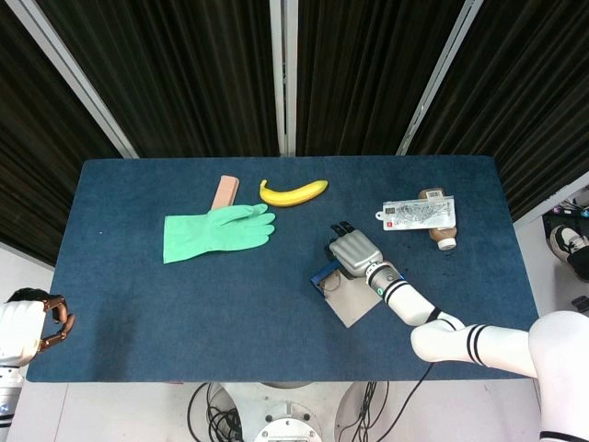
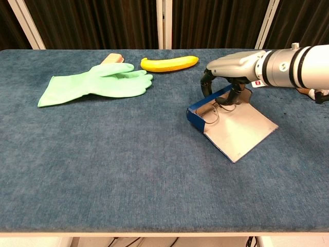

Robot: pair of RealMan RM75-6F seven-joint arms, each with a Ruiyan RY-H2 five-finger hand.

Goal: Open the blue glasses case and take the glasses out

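Blue case open — glasses inside

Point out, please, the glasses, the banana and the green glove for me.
glasses (image 2: 212, 113), chest view, on the thin wire rim inside the open case.
banana (image 2: 169, 63), chest view, on the middle of its yellow body.
green glove (image 1: 207, 233), head view, on the palm.
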